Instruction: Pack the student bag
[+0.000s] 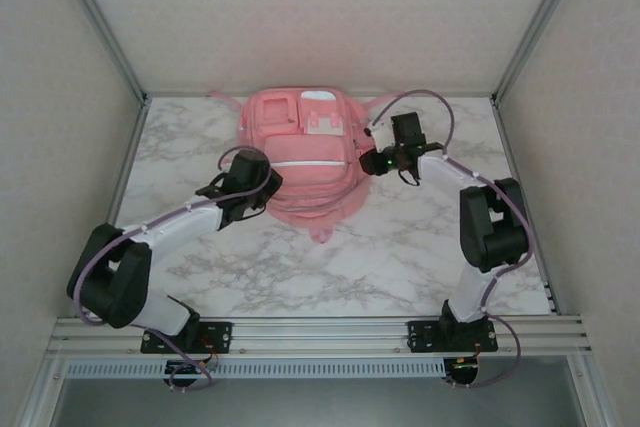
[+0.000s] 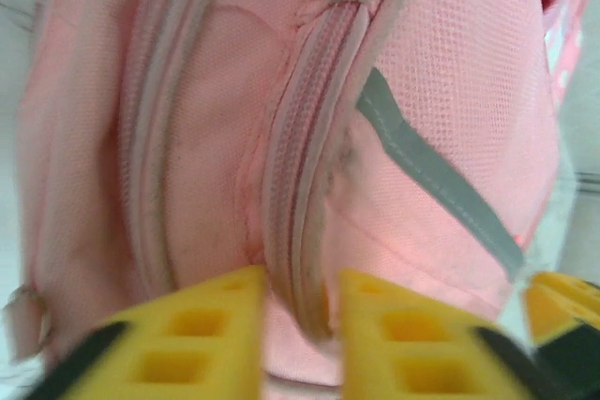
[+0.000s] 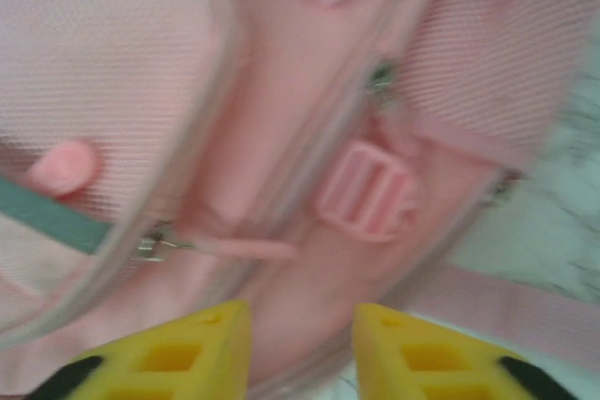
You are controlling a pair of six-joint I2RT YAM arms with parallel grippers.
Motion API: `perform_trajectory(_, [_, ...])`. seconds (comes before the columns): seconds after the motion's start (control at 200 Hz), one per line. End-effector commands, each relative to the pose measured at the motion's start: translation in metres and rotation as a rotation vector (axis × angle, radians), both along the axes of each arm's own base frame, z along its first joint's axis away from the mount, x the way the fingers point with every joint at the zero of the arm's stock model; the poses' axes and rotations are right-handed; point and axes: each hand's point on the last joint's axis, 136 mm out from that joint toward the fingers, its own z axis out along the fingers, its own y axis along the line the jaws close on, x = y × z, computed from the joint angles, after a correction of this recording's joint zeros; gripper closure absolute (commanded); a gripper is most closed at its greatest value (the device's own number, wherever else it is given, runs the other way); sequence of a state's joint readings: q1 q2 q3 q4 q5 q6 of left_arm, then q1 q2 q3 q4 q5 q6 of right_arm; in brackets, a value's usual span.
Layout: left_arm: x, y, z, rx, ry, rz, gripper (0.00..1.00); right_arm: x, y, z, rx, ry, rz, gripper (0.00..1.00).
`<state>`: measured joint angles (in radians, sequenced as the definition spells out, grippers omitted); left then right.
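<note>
**A:** Item: student bag (image 1: 300,162). Location?

**B:** Flat on the desk (image 1: 400,257), far middle, pockets up.

**A:** Handling?

**B:** Soft pink fabric, probably light and floppy. I'd judge it will sag when lifted and slide on the marble. Best held by a firmer part: the zip ridge (image 2: 300,185), or the strap by the buckle (image 3: 367,192).

**A:** Jaws?

**B:** Left jaws parted, astride that zip ridge. Right jaws parted too, nothing between them, hovering close over the bag's right flank.
</note>
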<state>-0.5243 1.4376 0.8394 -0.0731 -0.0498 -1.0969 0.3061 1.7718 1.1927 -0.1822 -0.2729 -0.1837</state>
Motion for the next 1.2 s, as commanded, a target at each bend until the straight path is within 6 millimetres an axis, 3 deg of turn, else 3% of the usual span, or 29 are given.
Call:
perform_trajectory(0.0, [-0.009, 0.032, 0.031, 0.165, -0.029, -0.004, 0.21, -0.005, -0.027, 0.024, 0.007, -0.071, -0.15, 0.22])
perform_trajectory(0.1, [-0.012, 0.063, 0.053, 0.318, -0.06, 0.008, 0.08, -0.025, -0.052, 0.021, -0.015, -0.1, -0.267, 0.19])
perform_trajectory(0.14, [-0.014, 0.08, 0.06, 0.398, -0.063, 0.023, 0.04, -0.031, -0.064, 0.021, -0.023, -0.129, -0.319, 0.12])
perform_trajectory(0.16, [-0.015, 0.09, 0.062, 0.437, -0.059, 0.034, 0.01, -0.035, -0.07, 0.02, -0.03, -0.143, -0.347, 0.03])
perform_trajectory(0.24, [-0.014, 0.123, 0.07, 0.593, -0.066, 0.061, 0.0, -0.045, -0.097, 0.022, -0.076, -0.226, -0.454, 0.01])
perform_trajectory(0.34, [-0.015, 0.166, 0.067, 0.819, -0.052, 0.101, 0.0, -0.055, -0.128, 0.012, -0.131, -0.301, -0.558, 0.01])
perform_trajectory(0.445, [-0.016, 0.197, 0.056, 0.969, -0.04, 0.164, 0.0, -0.056, -0.143, 0.0, -0.127, -0.348, -0.602, 0.01])
perform_trajectory(0.551, [-0.012, 0.209, 0.039, 1.053, -0.088, 0.18, 0.0, -0.051, -0.151, -0.001, -0.102, -0.415, -0.623, 0.01])
perform_trajectory(0.611, [-0.008, 0.218, 0.038, 1.066, -0.08, 0.201, 0.0, -0.043, -0.152, 0.015, -0.068, -0.501, -0.624, 0.01])
perform_trajectory(0.631, [-0.006, 0.22, 0.04, 1.08, -0.093, 0.212, 0.0, -0.048, -0.158, 0.004, -0.085, -0.49, -0.64, 0.01])
perform_trajectory(0.766, [0.009, 0.228, 0.031, 1.128, -0.17, 0.219, 0.0, -0.04, -0.172, -0.01, -0.045, -0.459, -0.687, 0.01])
perform_trajectory(0.861, [0.023, 0.221, 0.017, 1.052, -0.279, 0.168, 0.01, -0.038, -0.177, -0.026, 0.013, -0.41, -0.681, 0.02])
perform_trajectory(1.041, [0.037, 0.225, -0.009, 0.949, -0.362, 0.131, 0.0, -0.04, -0.18, -0.028, 0.058, -0.413, -0.675, 0.01])
perform_trajectory(1.196, [0.031, 0.221, -0.018, 0.909, -0.446, 0.123, 0.0, -0.039, -0.179, -0.027, 0.024, -0.425, -0.683, 0.01])
